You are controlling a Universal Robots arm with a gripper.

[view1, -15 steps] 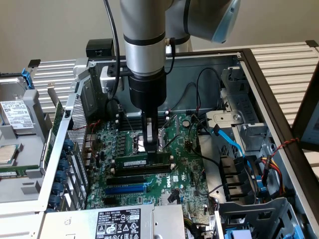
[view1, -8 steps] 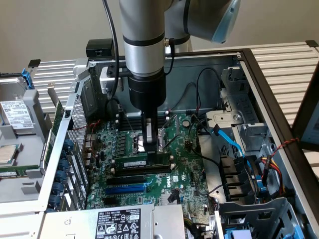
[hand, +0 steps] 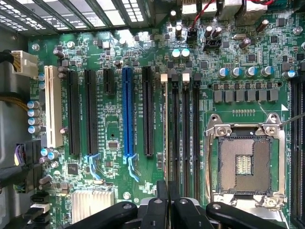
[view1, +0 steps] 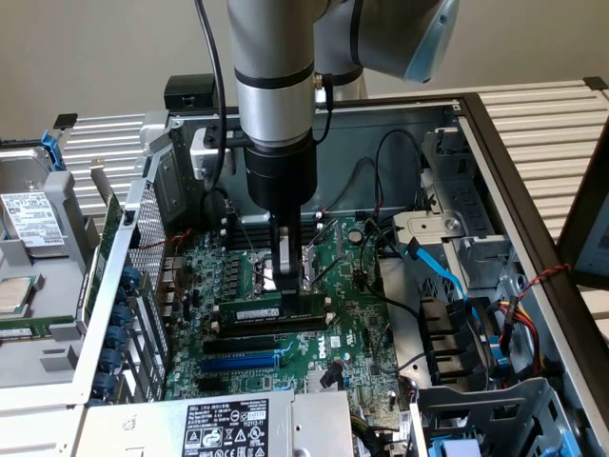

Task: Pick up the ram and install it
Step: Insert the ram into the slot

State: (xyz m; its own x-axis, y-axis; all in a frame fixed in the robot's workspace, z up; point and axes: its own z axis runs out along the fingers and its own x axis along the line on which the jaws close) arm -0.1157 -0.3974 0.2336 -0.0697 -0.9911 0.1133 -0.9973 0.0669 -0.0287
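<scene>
Motherboard logo: white letters printed sideways on the green board; I read them as DELL.
Power supply sticker: black and white, with rows of certification marks; I cannot make out its print.
Drive label: white, at the exterior view's left; lines of print, illegible to me.
Ram label: white strip, unreadable.

Silver arm, blue cap, seemingly black claw.

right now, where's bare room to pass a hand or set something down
Free: the slatted tabletop at the exterior view's right; the board patch beside the blue expansion slot. Crowded: around the ram by the end effector, and the blue cables.
</scene>
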